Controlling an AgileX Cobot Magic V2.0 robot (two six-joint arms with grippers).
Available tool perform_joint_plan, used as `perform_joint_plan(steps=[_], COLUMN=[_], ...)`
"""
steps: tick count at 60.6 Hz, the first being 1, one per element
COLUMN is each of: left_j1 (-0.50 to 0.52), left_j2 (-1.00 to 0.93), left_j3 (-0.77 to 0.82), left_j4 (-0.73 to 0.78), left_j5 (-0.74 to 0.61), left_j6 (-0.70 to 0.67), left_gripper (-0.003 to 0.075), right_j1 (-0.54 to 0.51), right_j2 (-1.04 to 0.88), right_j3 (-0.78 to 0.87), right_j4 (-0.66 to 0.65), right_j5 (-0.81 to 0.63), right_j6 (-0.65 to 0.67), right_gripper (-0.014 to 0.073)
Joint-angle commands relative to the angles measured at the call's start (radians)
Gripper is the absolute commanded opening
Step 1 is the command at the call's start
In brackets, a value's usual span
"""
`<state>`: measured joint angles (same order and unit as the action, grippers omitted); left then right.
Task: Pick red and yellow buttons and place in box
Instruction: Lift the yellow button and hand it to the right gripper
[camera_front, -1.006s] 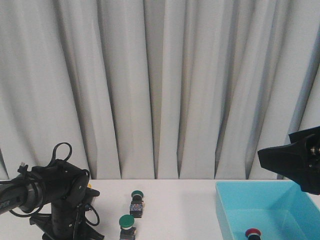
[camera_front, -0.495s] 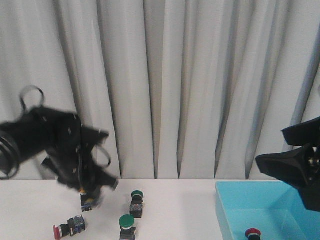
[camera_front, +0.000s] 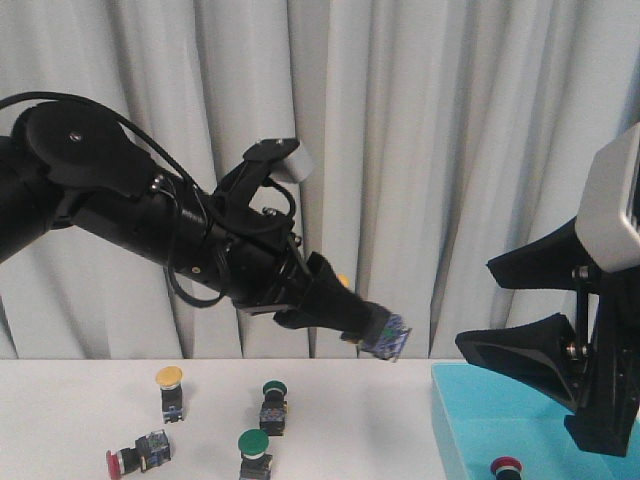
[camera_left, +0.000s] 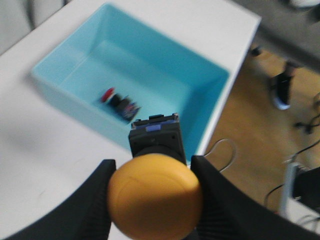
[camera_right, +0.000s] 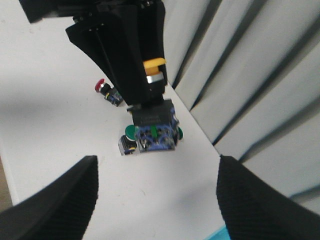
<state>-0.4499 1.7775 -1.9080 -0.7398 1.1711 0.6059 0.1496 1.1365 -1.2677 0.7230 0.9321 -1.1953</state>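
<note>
Left jaws (camera_left: 152, 192) gripping yellow button (camera_left: 155, 192), no writing legible

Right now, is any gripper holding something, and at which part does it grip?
The left gripper holds a yellow button, fingers clamped on its black body behind the cap. The right gripper is open, empty.

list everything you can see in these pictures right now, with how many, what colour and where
Yellow buttons: two; one held in the left gripper in the air, short of the box; one upright on the table.
Red buttons: two; one lying on its side on the table, one inside the box.
Green buttons: two, and, mid-table.
Box: one, turquoise, on the table's right side.
Table: one, white.
Curtain: pale grey, behind.
Left gripper: black, shut on a yellow button.
Right gripper: black, open, above the box.
</note>
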Motion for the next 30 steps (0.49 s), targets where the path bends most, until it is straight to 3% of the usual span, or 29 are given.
perform_joint_plan(steps=[1,16,30], left_j1=[-0.005,-0.005,-0.005], left_j2=[-0.052,-0.052,-0.052], left_j3=[-0.031,-0.031,-0.031], left_j4=[-0.161,-0.425,-0.462], left_j5=[-0.035,-0.031,-0.032], left_j6=[0.013,0.006,-0.077], left_gripper=[-0.0006,-0.0001,0.0003], right_j1=[0.001,0.001,0.001], right_j2=[-0.011,-0.003,0.007], right_j3=[-0.026,-0.026,-0.026], right_j4=[0.068,0.068,0.072], right_j5=[-0.043,-0.039,-0.047], right_j6=[-0.041,-0.075,-0.097], right_gripper=[0.0496,0.0495,0.0495])
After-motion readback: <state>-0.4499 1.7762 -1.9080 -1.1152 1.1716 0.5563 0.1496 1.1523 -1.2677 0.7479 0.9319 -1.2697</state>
